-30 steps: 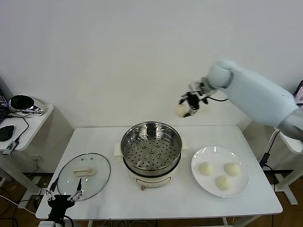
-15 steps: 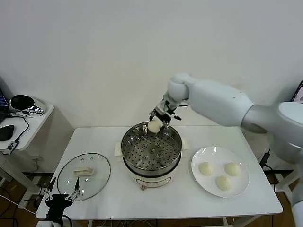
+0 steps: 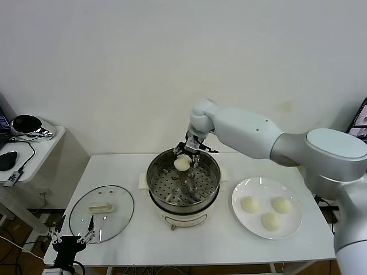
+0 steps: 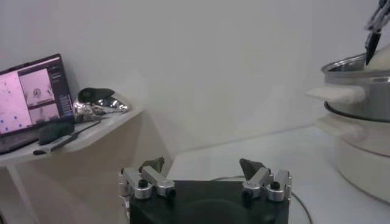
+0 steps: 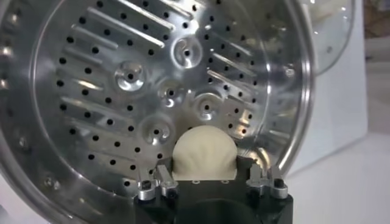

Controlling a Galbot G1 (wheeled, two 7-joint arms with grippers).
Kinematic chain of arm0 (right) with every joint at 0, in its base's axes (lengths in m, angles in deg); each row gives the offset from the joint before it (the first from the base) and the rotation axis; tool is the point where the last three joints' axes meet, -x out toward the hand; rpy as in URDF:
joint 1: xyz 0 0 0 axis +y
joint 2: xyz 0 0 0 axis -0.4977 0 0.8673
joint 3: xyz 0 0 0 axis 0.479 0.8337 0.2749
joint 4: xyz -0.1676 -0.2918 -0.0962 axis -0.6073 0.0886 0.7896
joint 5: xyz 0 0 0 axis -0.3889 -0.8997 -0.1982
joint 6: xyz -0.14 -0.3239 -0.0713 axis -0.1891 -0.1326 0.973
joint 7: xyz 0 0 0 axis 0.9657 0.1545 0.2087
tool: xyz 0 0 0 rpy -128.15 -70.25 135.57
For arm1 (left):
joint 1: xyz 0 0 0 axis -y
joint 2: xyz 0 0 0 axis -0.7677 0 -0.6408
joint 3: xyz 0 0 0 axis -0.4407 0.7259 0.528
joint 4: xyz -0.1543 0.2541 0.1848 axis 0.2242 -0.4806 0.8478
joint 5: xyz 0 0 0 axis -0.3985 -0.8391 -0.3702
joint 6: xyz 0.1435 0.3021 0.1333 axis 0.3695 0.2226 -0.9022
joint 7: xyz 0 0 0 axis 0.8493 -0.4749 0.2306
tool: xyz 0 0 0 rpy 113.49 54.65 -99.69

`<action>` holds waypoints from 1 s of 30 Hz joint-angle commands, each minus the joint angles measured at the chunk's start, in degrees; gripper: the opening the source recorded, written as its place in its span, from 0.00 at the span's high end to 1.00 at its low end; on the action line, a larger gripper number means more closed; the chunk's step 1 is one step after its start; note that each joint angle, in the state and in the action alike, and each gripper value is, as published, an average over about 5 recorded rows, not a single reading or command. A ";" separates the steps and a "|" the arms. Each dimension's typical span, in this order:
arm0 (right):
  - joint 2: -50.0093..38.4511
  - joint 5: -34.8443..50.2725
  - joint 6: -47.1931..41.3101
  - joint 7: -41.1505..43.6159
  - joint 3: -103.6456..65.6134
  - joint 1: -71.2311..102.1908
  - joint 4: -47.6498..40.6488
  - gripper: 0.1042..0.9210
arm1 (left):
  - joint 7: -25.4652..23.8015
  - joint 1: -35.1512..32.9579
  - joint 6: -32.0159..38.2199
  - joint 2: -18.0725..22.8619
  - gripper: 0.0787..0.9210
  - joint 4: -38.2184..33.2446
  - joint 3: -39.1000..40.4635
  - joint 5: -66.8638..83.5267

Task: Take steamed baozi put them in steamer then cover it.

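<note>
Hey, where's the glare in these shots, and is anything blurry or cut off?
Head view: bright reflections on the steamer rim and the glass cover, soft shadows under the table edge. Right wrist view: strong streaky glare across the perforated tray, with the baozi partly hidden behind the right gripper. Left wrist view: the left gripper looks soft up close, and the steamer is cropped.

Right gripper (image 3: 187,156) positioned over the far rim of the steamer (image 3: 183,186), with 1 baozi (image 3: 182,164) between its fingers above the perforated tray. 3 further baozi (image 3: 267,211) lie on the white plate (image 3: 241,215), right of the steamer. Cover (image 3: 101,212) lies flat on the table (image 3: 218,246) at left. Left gripper (image 3: 71,240) sits low at the table's near-left edge, fingers spread.
</note>
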 commanded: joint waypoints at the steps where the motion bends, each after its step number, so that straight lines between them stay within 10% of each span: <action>1: 1.13 -4.06 3.86 -0.44 0.30 0.62 -2.43 0.34 | -0.02 0.00 0.03 -0.03 0.12 0.03 -0.02 0.01; 15: -1.38 3.81 -1.20 0.42 0.73 -3.80 1.88 0.12 | 0.05 -0.17 0.04 0.16 0.12 -0.51 -0.63 0.06; 23: -18.05 29.02 -36.19 4.01 6.85 -16.74 28.37 0.12 | -0.05 -0.59 -0.36 -0.32 0.12 -1.66 -0.77 0.64; 30: -33.30 32.14 -54.15 5.13 8.46 -21.60 42.45 0.12 | -0.11 -1.34 -0.31 -0.92 0.12 -2.47 -0.54 0.61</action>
